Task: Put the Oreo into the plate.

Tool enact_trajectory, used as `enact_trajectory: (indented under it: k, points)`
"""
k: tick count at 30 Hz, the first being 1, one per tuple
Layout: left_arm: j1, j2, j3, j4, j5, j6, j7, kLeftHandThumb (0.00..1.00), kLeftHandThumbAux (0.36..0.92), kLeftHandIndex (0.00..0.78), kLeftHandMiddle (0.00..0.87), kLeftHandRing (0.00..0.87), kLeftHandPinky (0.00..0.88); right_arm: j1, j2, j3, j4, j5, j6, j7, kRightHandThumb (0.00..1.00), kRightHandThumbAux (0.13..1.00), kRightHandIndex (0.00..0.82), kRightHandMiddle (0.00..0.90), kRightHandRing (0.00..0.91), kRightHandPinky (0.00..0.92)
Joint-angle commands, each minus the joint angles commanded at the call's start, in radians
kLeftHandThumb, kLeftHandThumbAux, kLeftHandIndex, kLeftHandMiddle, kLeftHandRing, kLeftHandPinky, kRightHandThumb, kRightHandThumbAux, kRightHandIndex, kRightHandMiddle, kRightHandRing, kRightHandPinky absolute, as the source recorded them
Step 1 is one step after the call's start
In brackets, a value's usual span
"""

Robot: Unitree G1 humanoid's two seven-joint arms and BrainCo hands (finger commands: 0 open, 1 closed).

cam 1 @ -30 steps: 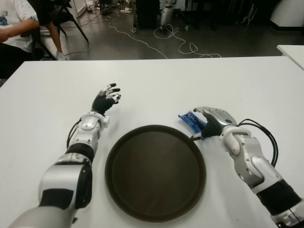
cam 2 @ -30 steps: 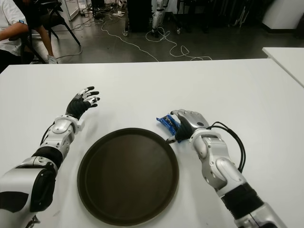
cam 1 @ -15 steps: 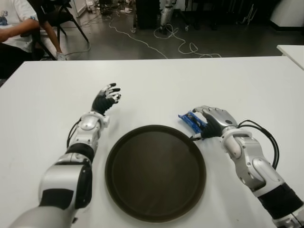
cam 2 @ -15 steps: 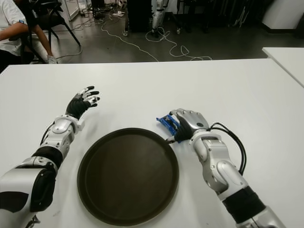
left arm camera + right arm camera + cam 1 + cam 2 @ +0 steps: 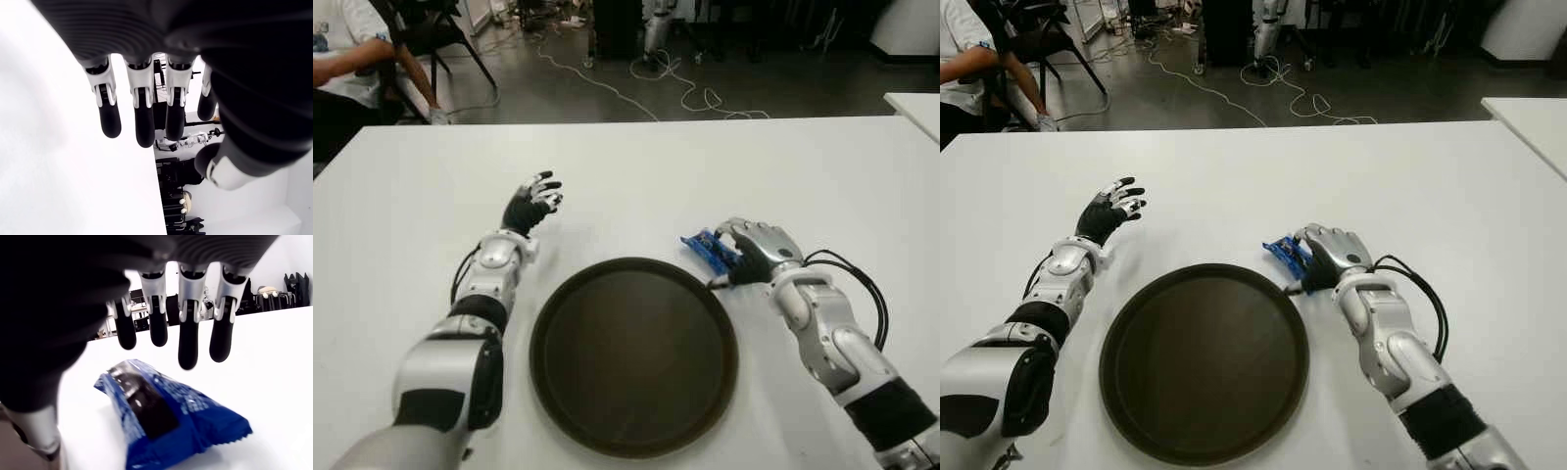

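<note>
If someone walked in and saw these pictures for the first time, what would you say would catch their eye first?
Probably the large dark round plate, bare on the white table directly before the robot. Next, the blue Oreo packet lying on the table just past the plate's far right rim, with the right hand over it, fingers open above the wrapper. The left hand shows open, left of the plate.

The right hand (image 5: 1334, 257) arches over the blue Oreo pack (image 5: 1285, 252), which lies on the white table (image 5: 1410, 176) just beside the upper right rim of the dark round plate (image 5: 1205, 360). The left hand (image 5: 1108, 212) shows left of the plate, fingers spread, holding nothing.
</note>
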Motion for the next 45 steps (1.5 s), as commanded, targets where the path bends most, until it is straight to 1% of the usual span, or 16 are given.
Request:
enact_trajectory:
  k: [2,3,7,14,16,17,18,20,23,27,29,32,35,38,43,45]
  points:
    - [0.000,0.000,0.000,-0.001,-0.001,0.000,-0.001,0.119,0.697,0.132,0.212,0.213,0.218,0.000,0.010,-0.006,0.013,0.009,-0.007,-0.020,0.000,0.743,0.383,0.479,0.504,0.429]
    - [0.000,0.000,0.001,-0.001,-0.001,-0.001,-0.001,0.118,0.690,0.133,0.211,0.213,0.217,-0.001,0.016,-0.010,0.022,0.014,-0.011,-0.030,0.000,0.757,0.396,0.503,0.526,0.453]
    - [-0.001,0.000,0.000,-0.001,0.000,0.001,0.000,0.122,0.679,0.138,0.212,0.216,0.221,-0.002,0.035,-0.024,0.053,0.030,-0.028,-0.059,0.000,0.777,0.410,0.537,0.560,0.489]
    - [-0.002,0.001,0.000,0.002,0.000,0.002,0.000,0.134,0.684,0.146,0.216,0.221,0.230,-0.009,0.053,-0.038,0.089,0.043,-0.045,-0.085,0.000,0.781,0.420,0.563,0.591,0.528]
    - [-0.003,0.001,0.001,0.003,0.000,0.003,0.000,0.134,0.689,0.147,0.217,0.220,0.225,-0.012,0.058,-0.038,0.099,0.044,-0.043,-0.096,0.000,0.769,0.402,0.541,0.583,0.498]
    - [-0.003,0.001,0.001,0.003,0.000,0.003,0.000,0.133,0.690,0.147,0.216,0.218,0.222,-0.013,0.060,-0.038,0.103,0.043,-0.042,-0.101,0.000,0.758,0.394,0.524,0.574,0.469]
    - [-0.003,0.001,0.000,0.004,0.000,0.004,0.000,0.132,0.691,0.147,0.216,0.218,0.221,-0.014,0.063,-0.040,0.108,0.044,-0.043,-0.110,0.000,0.755,0.391,0.518,0.571,0.459]
    - [-0.004,0.001,0.000,0.004,0.001,0.006,0.000,0.126,0.697,0.143,0.210,0.213,0.217,-0.016,0.070,-0.043,0.120,0.048,-0.047,-0.127,0.000,0.728,0.325,0.424,0.474,0.340]
    - [-0.005,0.001,0.000,0.005,0.001,0.007,-0.001,0.120,0.708,0.135,0.204,0.207,0.210,-0.024,0.082,-0.047,0.155,0.056,-0.057,-0.157,0.000,0.714,0.268,0.351,0.398,0.268]
    - [-0.006,0.001,0.000,0.005,0.000,0.009,-0.002,0.110,0.706,0.128,0.199,0.203,0.204,-0.030,0.097,-0.057,0.195,0.066,-0.077,-0.202,0.000,0.716,0.243,0.303,0.333,0.228]
    - [-0.006,0.000,0.001,0.005,-0.001,0.010,-0.003,0.114,0.703,0.130,0.201,0.206,0.210,-0.031,0.102,-0.060,0.202,0.068,-0.082,-0.216,0.000,0.727,0.270,0.300,0.322,0.227]
    - [-0.007,-0.001,0.003,0.004,-0.003,0.011,-0.003,0.117,0.703,0.132,0.204,0.211,0.221,-0.036,0.110,-0.061,0.221,0.069,-0.084,-0.232,0.000,0.729,0.239,0.266,0.275,0.177]
    - [-0.007,-0.002,0.004,0.004,-0.005,0.012,-0.002,0.123,0.713,0.134,0.205,0.211,0.225,-0.040,0.114,-0.060,0.235,0.066,-0.080,-0.241,0.000,0.727,0.218,0.245,0.250,0.158]
    - [-0.007,-0.002,0.005,0.004,-0.005,0.013,-0.002,0.128,0.721,0.135,0.204,0.207,0.220,-0.046,0.117,-0.059,0.252,0.063,-0.079,-0.250,0.000,0.728,0.209,0.232,0.236,0.158]
    - [-0.007,-0.003,0.004,0.004,-0.005,0.011,-0.002,0.127,0.719,0.140,0.208,0.212,0.226,-0.054,0.119,-0.055,0.276,0.061,-0.083,-0.260,0.000,0.728,0.197,0.210,0.211,0.143]
    - [-0.007,-0.003,0.002,0.003,-0.003,0.009,0.000,0.126,0.718,0.141,0.209,0.214,0.227,-0.065,0.119,-0.049,0.301,0.059,-0.080,-0.257,0.000,0.726,0.191,0.201,0.200,0.137]
